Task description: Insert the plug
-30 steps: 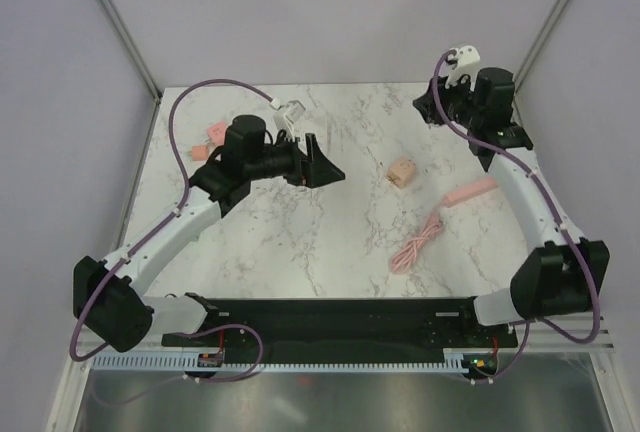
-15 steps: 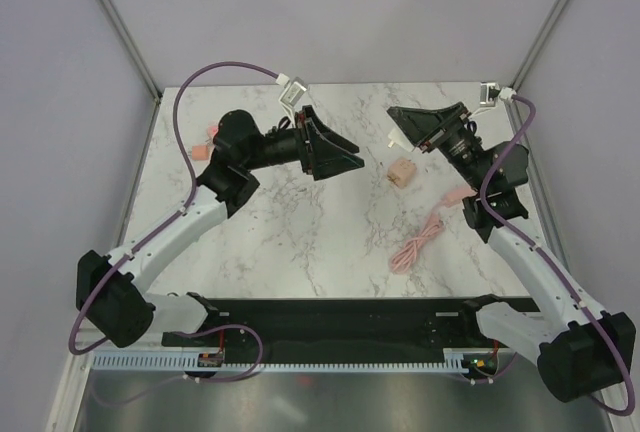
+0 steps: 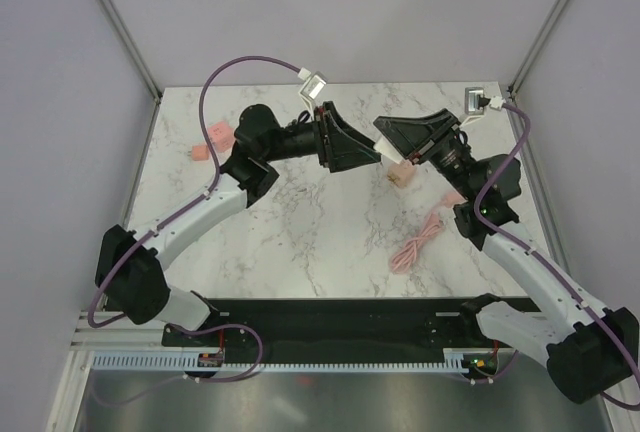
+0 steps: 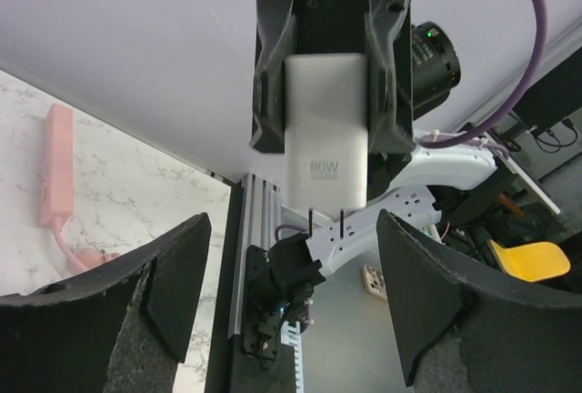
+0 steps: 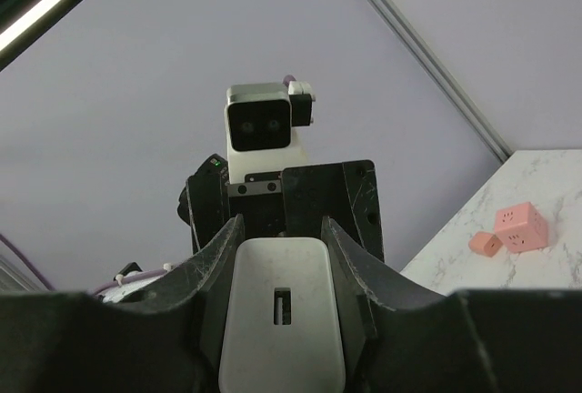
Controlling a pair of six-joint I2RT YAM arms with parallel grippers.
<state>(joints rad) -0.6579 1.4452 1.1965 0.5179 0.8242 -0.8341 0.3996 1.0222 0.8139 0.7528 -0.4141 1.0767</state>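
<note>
My right gripper (image 3: 392, 140) is shut on the plug (image 5: 284, 320), a white charger block with a slot in its near face. In the left wrist view the plug (image 4: 325, 129) hangs from the black right gripper, its two prongs pointing down toward me. My left gripper (image 4: 293, 256) is open, and one of its fingers (image 4: 177, 275) stands well apart from the prongs, with nothing between the fingers. From above, the left gripper (image 3: 358, 148) faces the right one over the table's middle, with the plug (image 3: 386, 150) between them. The right gripper (image 5: 282, 247) pinches the plug's sides.
A pink cube socket (image 3: 400, 174) sits just under the grippers. A pink power strip (image 4: 56, 175) and its coiled pink cable (image 3: 418, 242) lie at the right. Two small pink pieces (image 3: 218, 134) lie at the far left. Another pink cube (image 5: 520, 227) shows in the right wrist view.
Both arms have swung in from the sides to the middle and now face each other, the right one carrying the plug. The left jaws have narrowed slightly.
</note>
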